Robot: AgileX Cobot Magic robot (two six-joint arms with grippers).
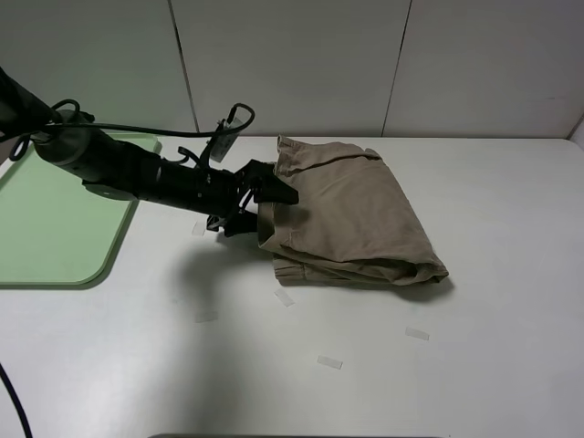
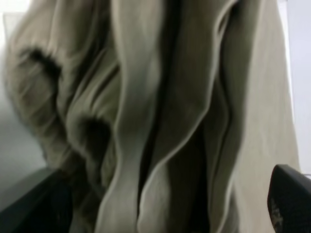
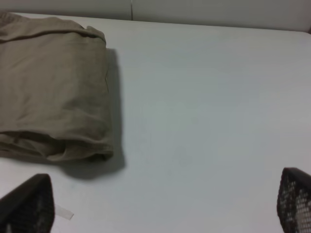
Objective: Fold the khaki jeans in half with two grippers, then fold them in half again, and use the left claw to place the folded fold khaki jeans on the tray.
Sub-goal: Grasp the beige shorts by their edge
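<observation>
The khaki jeans [image 1: 351, 214] lie folded into a thick bundle in the middle of the white table. My left claw [image 1: 265, 205] reaches in from the left and sits at the bundle's left edge, one finger over the cloth and one below. In the left wrist view the layered folds of the jeans [image 2: 160, 107] fill the picture, and the gripper [image 2: 165, 208] stands open, its fingers wide apart on either side of the cloth. My right gripper [image 3: 160, 213] is open and empty over bare table, to the side of the jeans [image 3: 53, 87]. The tray [image 1: 55, 228] lies at the far left.
Small strips of clear tape [image 1: 284, 297] lie on the table in front of the jeans. A white panelled wall [image 1: 292, 64] closes off the back. The left arm's cables [image 1: 137, 130] loop above the tray's far edge.
</observation>
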